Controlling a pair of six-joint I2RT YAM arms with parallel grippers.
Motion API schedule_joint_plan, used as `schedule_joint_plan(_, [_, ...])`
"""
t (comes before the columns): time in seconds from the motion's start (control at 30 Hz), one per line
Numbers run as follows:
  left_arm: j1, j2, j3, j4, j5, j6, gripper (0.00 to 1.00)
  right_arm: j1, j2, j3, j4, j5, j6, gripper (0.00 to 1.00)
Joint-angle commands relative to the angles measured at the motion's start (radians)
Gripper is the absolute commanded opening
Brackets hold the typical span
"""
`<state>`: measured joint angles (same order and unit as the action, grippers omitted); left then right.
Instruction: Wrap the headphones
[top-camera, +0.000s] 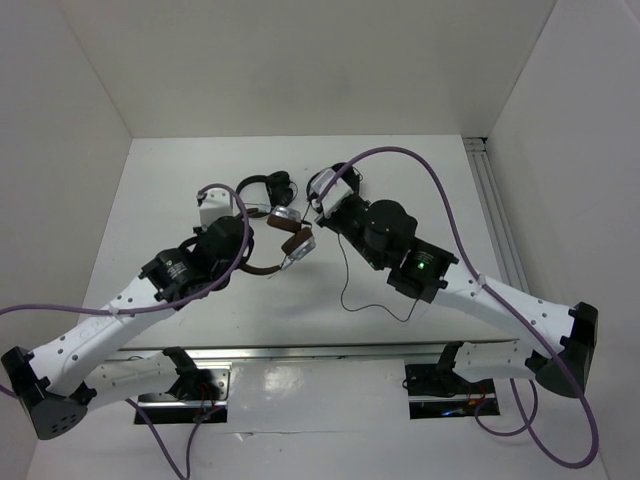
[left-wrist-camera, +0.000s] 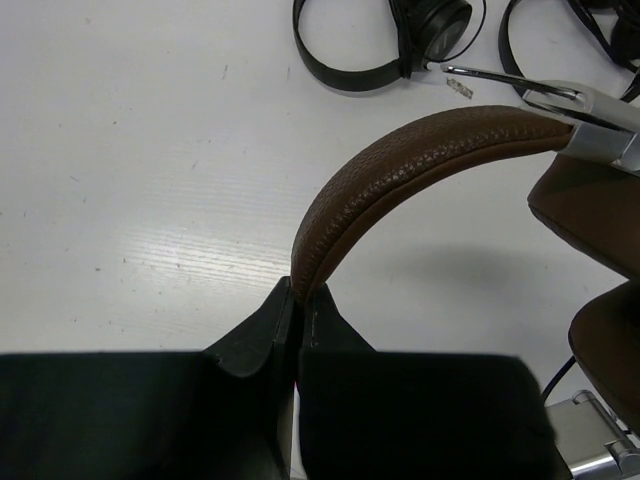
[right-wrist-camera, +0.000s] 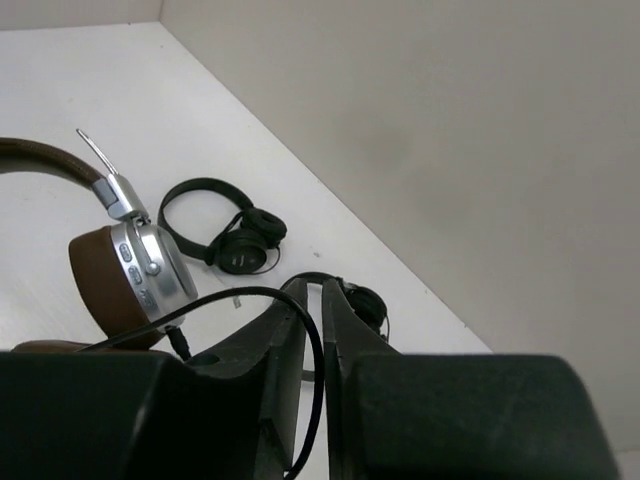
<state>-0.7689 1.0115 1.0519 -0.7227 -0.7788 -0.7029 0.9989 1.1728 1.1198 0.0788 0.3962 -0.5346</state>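
Observation:
The headphones (top-camera: 297, 243) have a brown headband (left-wrist-camera: 400, 160), brown pads and a silver earcup (right-wrist-camera: 150, 265). They are lifted near the table's middle. My left gripper (left-wrist-camera: 305, 290) is shut on the middle of the headband, pinching it edge-on. My right gripper (right-wrist-camera: 322, 290) sits just right of the earcups (top-camera: 320, 205), its jaws a narrow gap apart. The thin black cable (right-wrist-camera: 300, 310) leaves the earcup, arcs over the left finger and drops loosely through that gap. More cable trails on the table (top-camera: 345, 285) toward the right arm.
Two small all-black headphones lie behind: one (top-camera: 265, 188) at back centre, another (top-camera: 335, 180) right beside my right gripper's tips. White walls enclose the table on the left, back and right. A metal rail (top-camera: 495, 215) runs along the right edge.

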Motion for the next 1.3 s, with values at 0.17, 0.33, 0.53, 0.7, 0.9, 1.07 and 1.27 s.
schedule_joint_plan(0.17, [-0.009,-0.039,0.042,0.011,0.022,0.023,0.00,-0.080,0.014,-0.038,0.153,-0.028,0.007,0.28])
schedule_joint_plan(0.33, [-0.018,-0.048,0.033,0.011,0.064,0.062,0.00,-0.212,0.014,-0.048,0.162,-0.141,0.067,0.32])
schedule_joint_plan(0.53, [-0.018,-0.057,0.033,0.011,0.064,0.062,0.00,-0.302,0.024,-0.008,0.138,-0.195,0.102,0.36])
schedule_joint_plan(0.7, [-0.018,-0.057,0.033,0.011,0.055,0.062,0.00,-0.312,0.045,0.041,0.102,-0.244,0.102,0.19])
schedule_joint_plan(0.9, [-0.018,-0.027,0.023,0.011,0.055,0.062,0.00,-0.312,0.045,0.109,0.073,-0.316,0.090,0.00])
schedule_joint_plan(1.07, [-0.070,-0.004,0.013,0.123,0.150,0.173,0.00,-0.312,0.091,0.219,0.029,-0.399,0.036,0.00])
schedule_joint_plan(1.27, [-0.129,0.015,0.034,0.209,0.356,0.345,0.00,-0.332,0.136,0.265,0.001,-0.617,0.027,0.00])
